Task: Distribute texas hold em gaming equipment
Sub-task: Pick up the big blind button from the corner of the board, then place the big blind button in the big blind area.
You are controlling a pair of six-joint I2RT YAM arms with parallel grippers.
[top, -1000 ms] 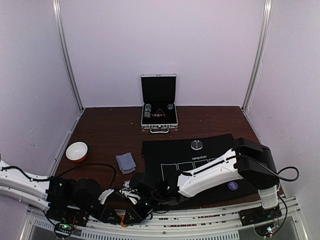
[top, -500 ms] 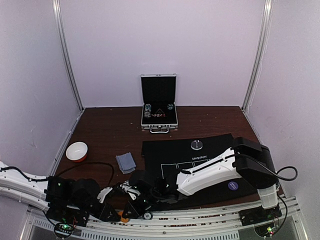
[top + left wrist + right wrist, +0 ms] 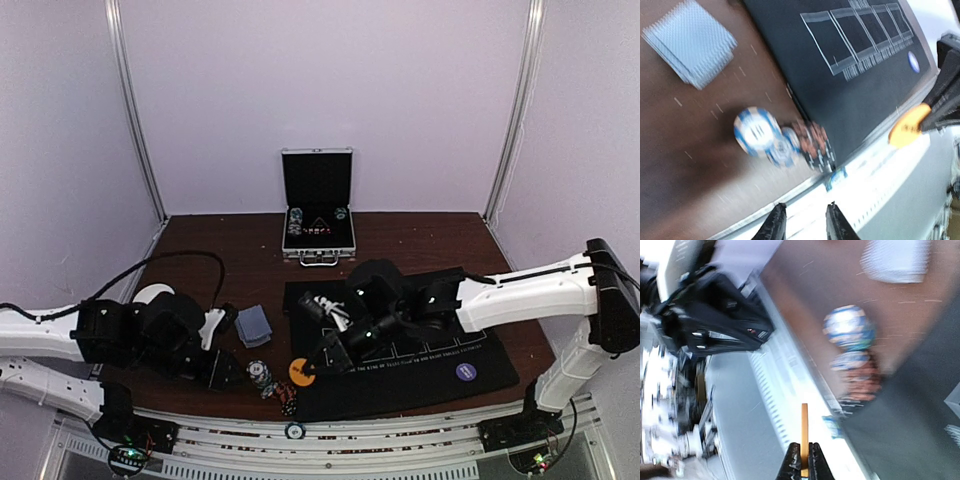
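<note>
At the mat's near-left corner much has changed within a second: both arms, which crouched low over the near rail, have risen and parted, and the right jaws now stand clamped on the rim of the orange disc (image 3: 298, 371), holding it just off the corner of the mat (image 3: 430, 375); one button looks picked and ready for placing. Left jaws stand apart and empty, poised near the chips (image 3: 264, 378), which the arms no longer cover: a small tumbled heap on the brown surface (image 3: 200, 260) against the mat's edge, with a stray chip (image 3: 293, 430) on the rail. Most of the dealing seems yet to do. That disc is thin, flat and rigid, a narrow strip edge-on in the right wrist view. Chips are thick little rounds with blue-and-white or red-and-dark striped rims, probably hard and slippery. Cards (image 3: 252, 325) sit left of the mat as a slightly fanned, pale grey-blue, finely patterned stack. A purple disc (image 3: 466, 371) lies flat on the matte black, white-printed mat
</note>
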